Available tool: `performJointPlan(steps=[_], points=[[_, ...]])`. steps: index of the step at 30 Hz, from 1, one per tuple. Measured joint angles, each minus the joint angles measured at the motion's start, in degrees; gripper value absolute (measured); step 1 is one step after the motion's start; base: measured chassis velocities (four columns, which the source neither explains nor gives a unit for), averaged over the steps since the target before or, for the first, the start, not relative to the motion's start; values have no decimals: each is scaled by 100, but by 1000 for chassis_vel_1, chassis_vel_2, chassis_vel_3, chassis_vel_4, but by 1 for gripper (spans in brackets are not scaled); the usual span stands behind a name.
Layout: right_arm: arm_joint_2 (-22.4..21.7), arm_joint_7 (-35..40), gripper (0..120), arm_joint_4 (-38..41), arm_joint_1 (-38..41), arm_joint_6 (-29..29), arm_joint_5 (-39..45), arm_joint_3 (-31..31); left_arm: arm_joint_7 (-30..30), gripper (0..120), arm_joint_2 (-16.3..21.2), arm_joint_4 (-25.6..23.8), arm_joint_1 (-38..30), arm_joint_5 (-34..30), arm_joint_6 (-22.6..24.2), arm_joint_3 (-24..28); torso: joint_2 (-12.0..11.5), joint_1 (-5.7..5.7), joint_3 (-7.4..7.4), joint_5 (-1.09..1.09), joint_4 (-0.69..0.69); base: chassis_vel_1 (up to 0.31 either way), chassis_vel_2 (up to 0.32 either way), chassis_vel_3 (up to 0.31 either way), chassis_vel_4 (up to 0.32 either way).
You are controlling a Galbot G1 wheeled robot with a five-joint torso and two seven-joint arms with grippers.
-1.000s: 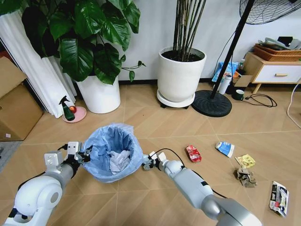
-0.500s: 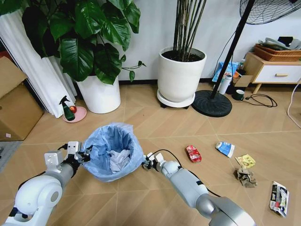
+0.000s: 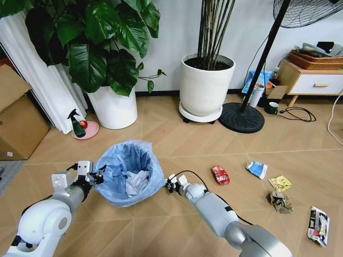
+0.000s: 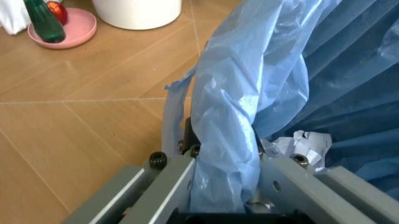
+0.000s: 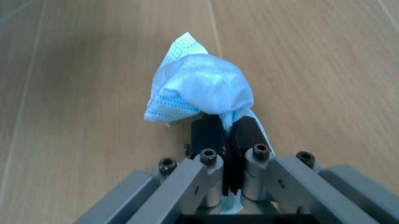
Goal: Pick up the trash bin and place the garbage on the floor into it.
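Observation:
The trash bin (image 3: 130, 172), black and lined with a light blue bag (image 4: 249, 88), stands on the floor (image 3: 177, 139). My left gripper (image 3: 96, 175) is shut on its left rim, with bag plastic bunched between the fingers (image 4: 221, 158). Crumpled white paper (image 3: 136, 182) lies inside. My right gripper (image 3: 171, 183), just right of the bin, is shut on a crumpled light blue piece of garbage (image 5: 201, 88) over the wood. More garbage lies to the right: a red can (image 3: 220, 174), a blue-white packet (image 3: 256, 169), a yellow wrapper (image 3: 280, 183), a brown wad (image 3: 280, 202) and a black-white carton (image 3: 318, 225).
Two large white plant pots (image 3: 113, 108) (image 3: 206, 85) stand at the back. A fan base (image 3: 241, 118) and a low cabinet (image 3: 311, 80) are at the right, a cardboard box (image 3: 16, 120) at the left. A green spray bottle on a pink dish (image 3: 80, 127) sits near the left pot.
My right gripper, now holding the blue piece, has shifted very slightly beside the bin. The bin and the left gripper have not moved.

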Motion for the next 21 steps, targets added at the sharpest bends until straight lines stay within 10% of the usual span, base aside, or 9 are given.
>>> performJointPlan(steps=[21], points=[[-933,428,0,2487,-150,-595,1257,511,-29,0,37,-22,6,-20,52,-8,0,0,0,0,-1,0,0,0,0]])
